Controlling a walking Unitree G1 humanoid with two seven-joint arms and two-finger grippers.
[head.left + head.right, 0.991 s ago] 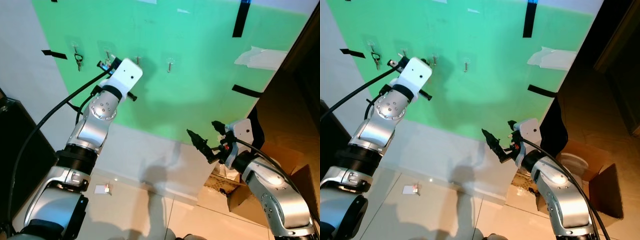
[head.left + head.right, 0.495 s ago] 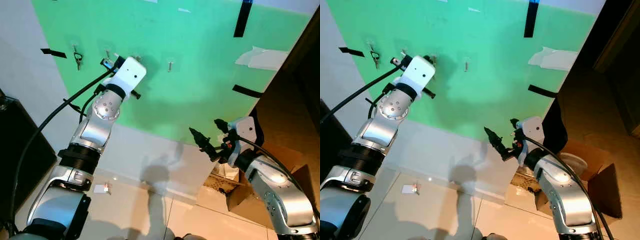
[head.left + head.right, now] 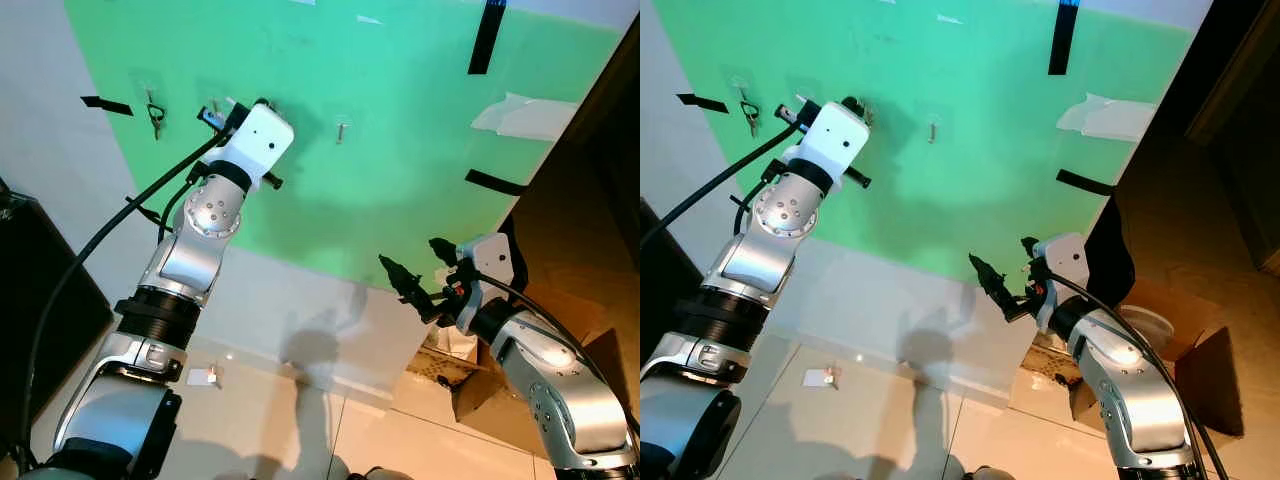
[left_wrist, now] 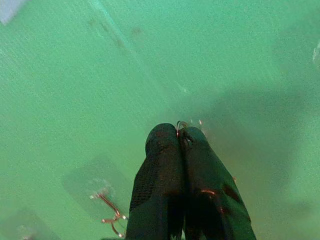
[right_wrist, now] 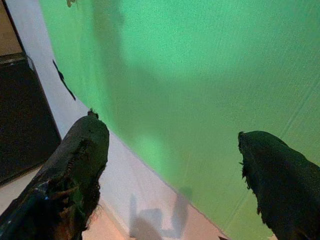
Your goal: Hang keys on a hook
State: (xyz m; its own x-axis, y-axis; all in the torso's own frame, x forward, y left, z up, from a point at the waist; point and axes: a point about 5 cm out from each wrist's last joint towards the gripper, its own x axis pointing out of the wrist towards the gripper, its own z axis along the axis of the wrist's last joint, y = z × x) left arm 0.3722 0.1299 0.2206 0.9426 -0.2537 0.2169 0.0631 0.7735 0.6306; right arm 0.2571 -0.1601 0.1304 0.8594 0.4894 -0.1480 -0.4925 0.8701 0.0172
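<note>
Two black fingers [image 4: 165,170] of the left gripper [image 4: 181,131] are pressed tight together, and a thin key ring [image 4: 180,125] peeks out at their very tips, pinched between them. That gripper is right up against the green wall panel [image 3: 400,120], raised high on the silver left arm [image 3: 195,250], with the white wrist housing [image 3: 258,140] covering the fingers in the head views. Close to the tips in the left wrist view sits a clear adhesive hook [image 4: 107,210] with a curved metal prong, just beside the fingers but not touching the ring. Along the panel runs a row of hooks: the far-left hook [image 3: 152,100] already carries a dark set of keys [image 3: 156,118], the next hook [image 3: 213,106] shows just beside the wrist housing, and another hook [image 3: 341,130] hangs bare further along to the right.

Down low, the right gripper [image 3: 418,270] has its fingers spread wide apart, holding nothing, pointing toward the lower part of the green panel. Black tape strips [image 3: 483,38] mark the panel. A small white card [image 3: 203,377] lies on the pale tiled floor [image 3: 260,420], and a cardboard box [image 3: 590,360] sits behind the right arm.
</note>
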